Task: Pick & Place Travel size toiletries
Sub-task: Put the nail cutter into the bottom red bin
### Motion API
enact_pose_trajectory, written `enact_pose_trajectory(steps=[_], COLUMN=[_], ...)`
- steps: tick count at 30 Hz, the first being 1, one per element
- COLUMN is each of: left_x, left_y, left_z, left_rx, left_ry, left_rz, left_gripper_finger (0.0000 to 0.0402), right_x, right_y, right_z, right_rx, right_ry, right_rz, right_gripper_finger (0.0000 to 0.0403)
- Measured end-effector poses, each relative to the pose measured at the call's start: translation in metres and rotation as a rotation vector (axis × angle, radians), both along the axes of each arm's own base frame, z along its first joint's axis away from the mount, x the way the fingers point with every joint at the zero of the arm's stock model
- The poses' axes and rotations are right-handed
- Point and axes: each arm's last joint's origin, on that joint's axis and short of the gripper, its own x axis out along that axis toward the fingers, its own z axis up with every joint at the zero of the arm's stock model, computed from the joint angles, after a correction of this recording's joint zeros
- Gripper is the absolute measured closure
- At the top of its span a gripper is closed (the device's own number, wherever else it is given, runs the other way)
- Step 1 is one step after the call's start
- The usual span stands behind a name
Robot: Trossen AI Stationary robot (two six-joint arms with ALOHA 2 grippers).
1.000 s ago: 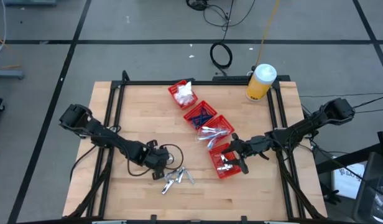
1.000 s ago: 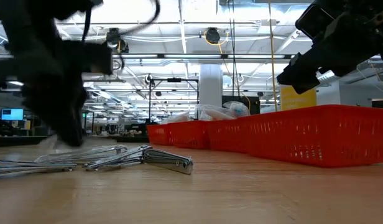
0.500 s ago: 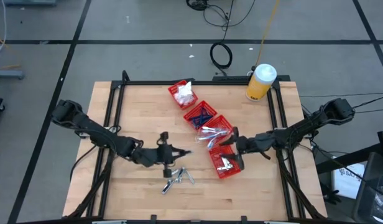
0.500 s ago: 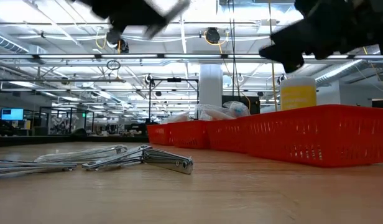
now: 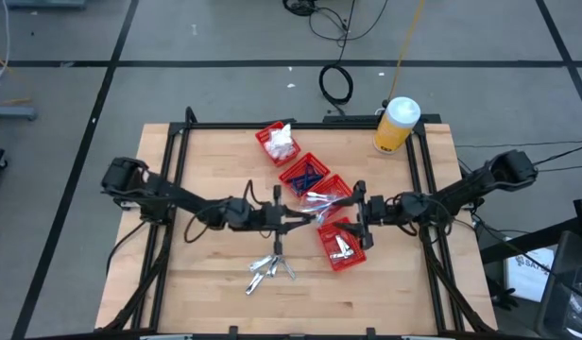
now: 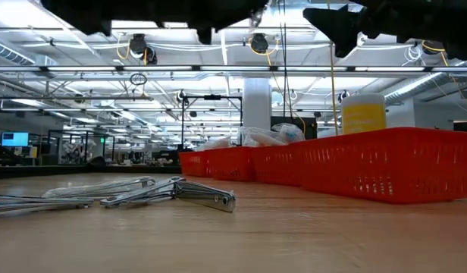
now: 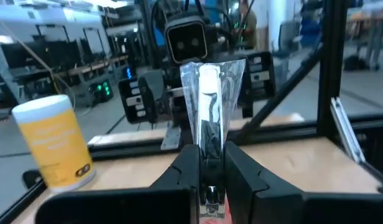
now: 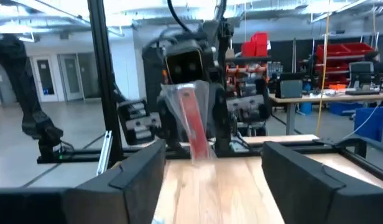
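Note:
My left gripper (image 5: 296,220) reaches level over the table's middle, shut on a clear-wrapped packet (image 7: 210,93) with a silvery piece inside. The right wrist view shows that packet (image 8: 188,118) head-on. My right gripper (image 5: 351,212) faces it from the right, open wide, beside the red bins (image 5: 327,200); its fingers (image 8: 135,180) touch nothing. More clear-wrapped silvery pieces (image 5: 269,269) lie flat on the wood nearer the near edge, and also show in the low view (image 6: 142,193). White packets (image 5: 282,140) and dark blue pieces (image 5: 305,175) lie in the farther bins. My left gripper pinches the packet's narrow end (image 7: 208,163) between its two fingers (image 7: 184,171). The fingers come level from the table's left. The packet is lifted clear of the table and sticks out past the fingertips toward my right gripper, its wide end (image 7: 211,67) free.
Four red bins run in a slanted row from the far middle (image 5: 277,142) to the near right (image 5: 343,246), the nearest holding silvery pieces. A tall yellow bottle (image 5: 395,125) stands at the far right corner. A black frame (image 5: 168,189) borders the table. Bare wood lies left and near.
My left gripper has risen from the pile near the near edge and swung toward the bins, turning level, with one packet lifted clear. My right gripper has moved up from over the nearest bin and toward the left gripper. The pile has stayed on the table.

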Motion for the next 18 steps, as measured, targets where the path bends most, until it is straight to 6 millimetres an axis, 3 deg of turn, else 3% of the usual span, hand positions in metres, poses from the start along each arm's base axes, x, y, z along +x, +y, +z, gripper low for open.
enact_pose_trajectory(steps=[8, 18], left_x=[0.027, 0.036], left_y=[0.008, 0.003], left_z=[-0.01, -0.014], left_rx=[-0.034, -0.009], left_ry=[-0.019, 0.01], left_rz=[-0.041, -0.063], left_gripper_finger=[0.0368, 0.0369], right_x=[0.019, 0.036], right_y=[0.004, 0.008], right_z=[-0.004, -0.007], right_rx=[-0.035, -0.094], right_ry=[-0.005, 0.016], right_rz=[-0.012, -0.022], right_gripper_finger=[0.0122, 0.0158])
